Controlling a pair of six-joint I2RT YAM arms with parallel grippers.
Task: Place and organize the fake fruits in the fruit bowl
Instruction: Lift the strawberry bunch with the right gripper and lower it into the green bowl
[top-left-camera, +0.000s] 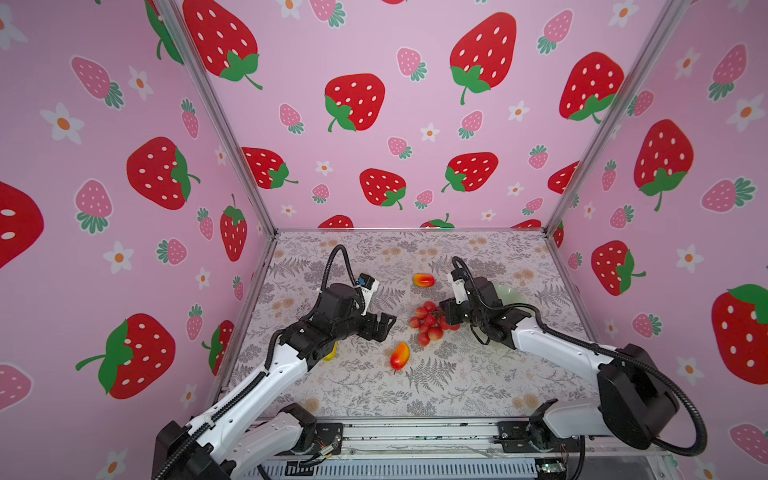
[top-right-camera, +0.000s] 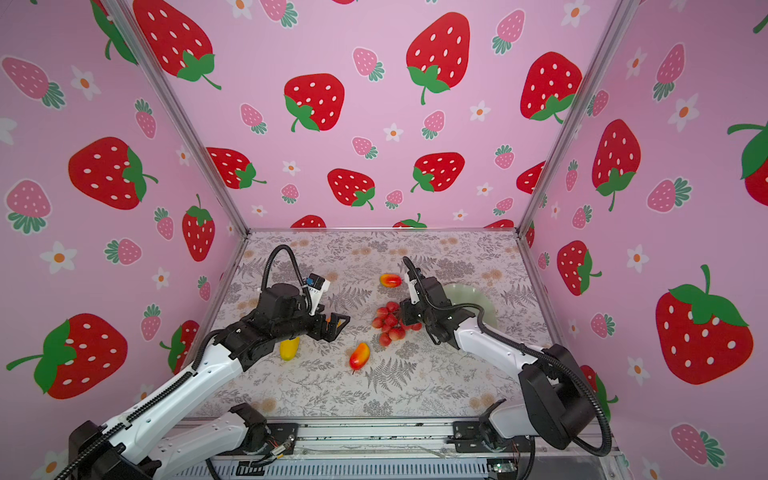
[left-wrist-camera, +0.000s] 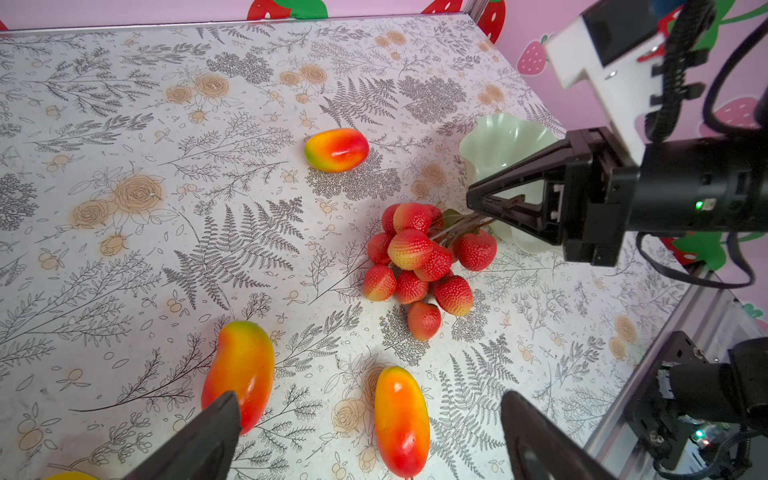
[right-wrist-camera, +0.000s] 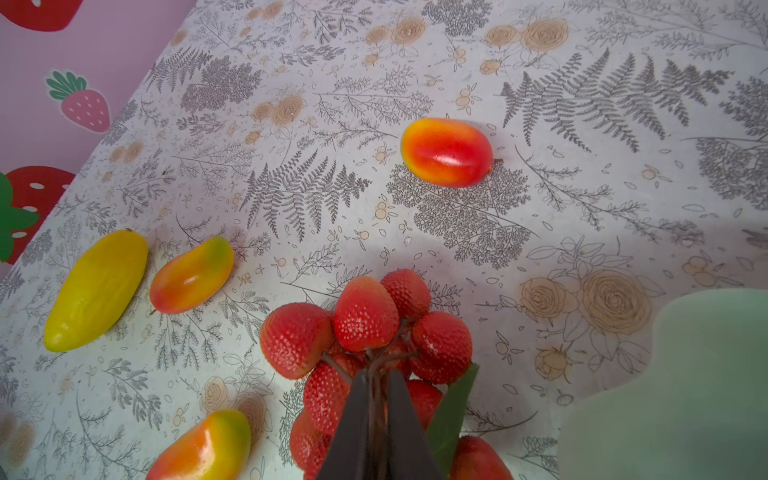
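Glossy red-orange-yellow mango shape (top-left-camera: 400, 356) nearest, loose on floral surface (top-left-camera: 357, 386). Left gripper (top-left-camera: 385, 325): jaws spread wide, holding nothing. Bunch of small red fake berries (left-wrist-camera: 419, 257) mid-surface. Right gripper (left-wrist-camera: 473, 200): jaws clamped on bunch stems. Pale mint-green scalloped bowl (left-wrist-camera: 507, 137) just behind. Second mango shape (top-left-camera: 423, 280) farthest.

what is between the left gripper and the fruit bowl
The berry bunch, with the right gripper shut on its stems, lies between the left gripper and the fruit bowl; both top views show it.
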